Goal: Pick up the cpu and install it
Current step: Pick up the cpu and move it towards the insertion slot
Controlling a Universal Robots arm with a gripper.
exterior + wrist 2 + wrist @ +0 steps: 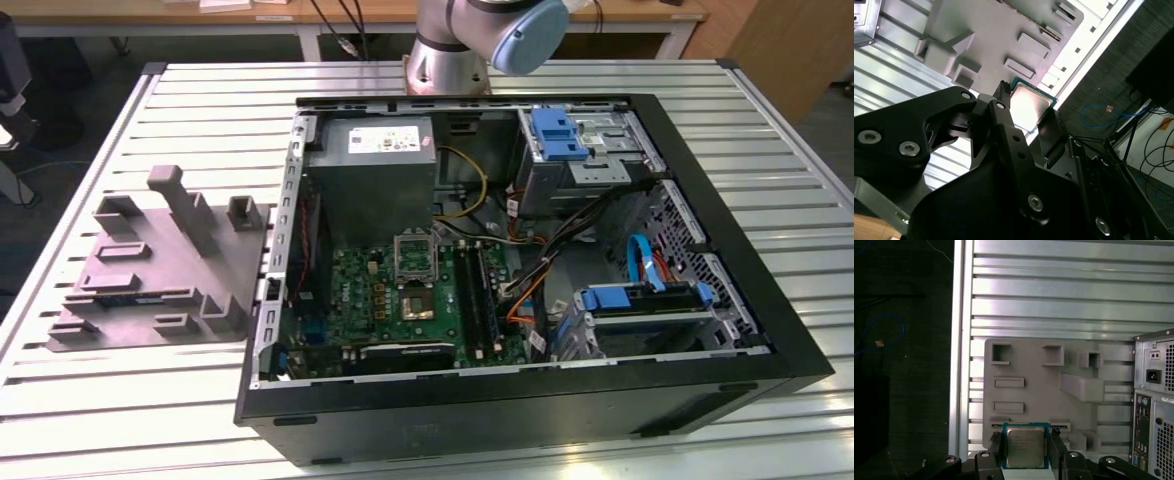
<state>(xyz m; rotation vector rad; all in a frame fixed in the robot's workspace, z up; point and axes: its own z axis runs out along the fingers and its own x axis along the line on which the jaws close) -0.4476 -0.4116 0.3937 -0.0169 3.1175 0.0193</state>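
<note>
The cpu [1025,446] is a small square chip with a dull silvery top and a green rim. It sits between the two black fingers [996,445] of my gripper [1025,450], which is shut on it. In the second wrist view the cpu [1029,104] shows in the same grip of the gripper [1026,114], held in the air over the grey fixture plate [989,35]. In the exterior view the arm [467,35] stands at the far side of the table. The socket [414,252] lies on the green motherboard inside the open computer case [534,390].
The grey fixture plate [147,270] with raised blocks lies on the slatted metal table [160,400], at the exterior view's left of the case. Inside the case are a grey power-supply box [374,150], blue drive brackets [558,135] and loose cables [561,250]. The case's rear panel [1154,405] borders the plate.
</note>
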